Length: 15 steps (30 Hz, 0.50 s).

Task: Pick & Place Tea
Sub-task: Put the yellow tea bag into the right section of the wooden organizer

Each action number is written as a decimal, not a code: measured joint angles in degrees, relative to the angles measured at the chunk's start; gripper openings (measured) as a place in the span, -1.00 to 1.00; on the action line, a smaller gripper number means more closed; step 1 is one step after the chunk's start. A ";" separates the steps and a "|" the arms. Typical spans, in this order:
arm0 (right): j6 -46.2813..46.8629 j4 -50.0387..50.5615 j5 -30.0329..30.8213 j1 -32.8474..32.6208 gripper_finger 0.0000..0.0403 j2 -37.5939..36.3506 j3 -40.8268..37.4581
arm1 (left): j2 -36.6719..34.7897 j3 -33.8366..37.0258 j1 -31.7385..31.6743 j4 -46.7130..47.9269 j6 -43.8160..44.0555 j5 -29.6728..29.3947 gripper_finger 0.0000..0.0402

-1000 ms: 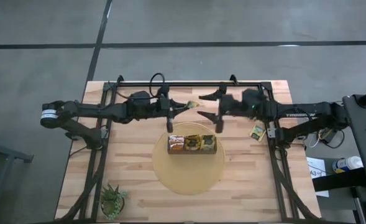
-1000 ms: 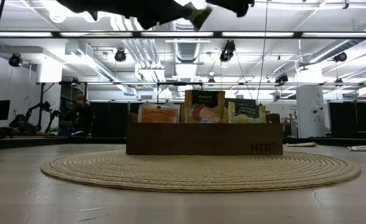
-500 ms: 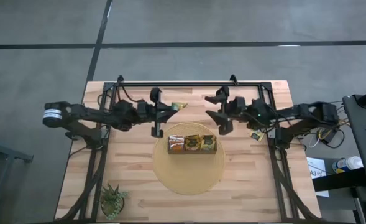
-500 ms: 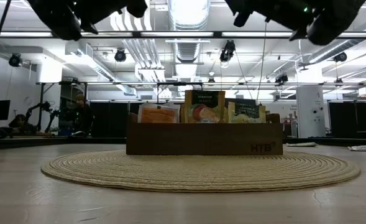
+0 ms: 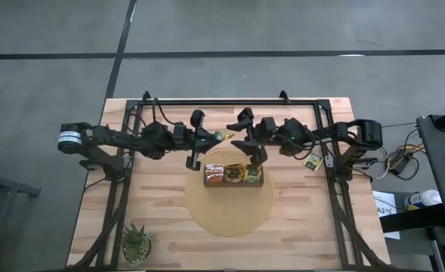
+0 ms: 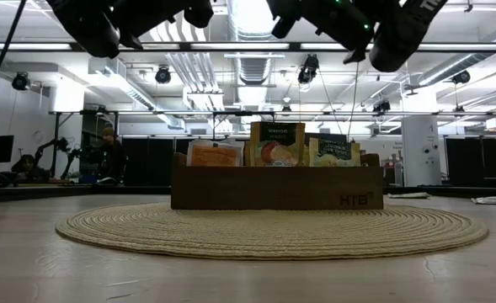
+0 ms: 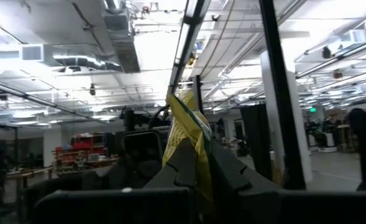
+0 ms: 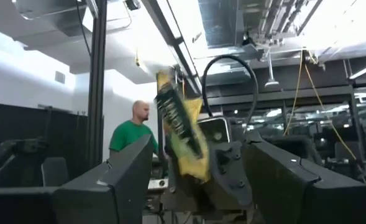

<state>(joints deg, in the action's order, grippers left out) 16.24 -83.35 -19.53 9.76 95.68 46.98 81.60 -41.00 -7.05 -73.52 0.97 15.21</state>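
- Above the wooden surface (image 5: 162, 219), the left end effector (image 5: 207, 137) is clamped on 1 green-and-yellow tea sachet (image 5: 220, 136), held in the air just behind the dark wooden box (image 5: 233, 175).
- The right end effector (image 5: 246, 133) faces it from just beside, jaws apart, the sachet's free end lying roughly between them: by appearance a handover in progress.
- The box sits on a round woven mat (image 5: 230, 215) and holds 3 upright groups of sachets; 1 more sachet (image 5: 313, 159) lies flat near the surface's right rail.
- Handling, as a judgement: the sachet looks light, thin and floppy, with slick wrapping; a pinch across a flat edge, clear of the other fingers, seems safest.
- The left wrist view shows the sachet (image 7: 186, 134) edge-on between its own fingers (image 7: 179, 165); the right wrist view shows its printed face (image 8: 179, 127) and a person in green (image 8: 133, 140) beyond.
- Only the low view shows the packets (image 6: 277, 145) standing above the box rim (image 6: 277, 167).
- A small plant (image 5: 137, 242) sits at the surface's near left corner.
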 joint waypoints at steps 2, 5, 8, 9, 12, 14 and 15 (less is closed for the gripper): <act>-0.39 0.02 -0.02 0.00 0.16 0.00 0.49 | -0.02 0.01 0.05 -0.01 0.67 0.33 -0.92; -0.61 0.08 -0.02 0.00 0.10 -0.04 0.61 | 0.00 0.01 0.05 0.07 0.83 0.32 -0.92; -1.03 0.25 -0.04 0.00 -0.01 -0.07 0.65 | 0.00 0.01 0.03 0.14 0.66 0.25 -0.92; -1.45 0.34 -0.11 0.00 -0.06 -0.06 0.65 | 0.00 0.01 0.03 0.15 0.66 0.24 -0.92; -3.53 0.52 -0.66 0.00 -0.27 -0.04 0.65 | 0.00 0.01 -0.11 0.65 0.46 -0.03 -0.92; -4.20 0.60 -1.35 0.00 -0.47 -0.04 0.65 | 0.00 0.01 -0.19 1.07 0.10 -0.18 -0.92; -4.41 0.67 -1.58 0.00 -0.59 -0.04 0.64 | 0.00 0.01 -0.21 1.11 -0.03 -0.27 -0.92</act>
<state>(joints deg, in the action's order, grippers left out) 11.83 -82.68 -21.11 9.76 95.64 47.62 81.60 -40.99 -7.27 -72.40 0.94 14.94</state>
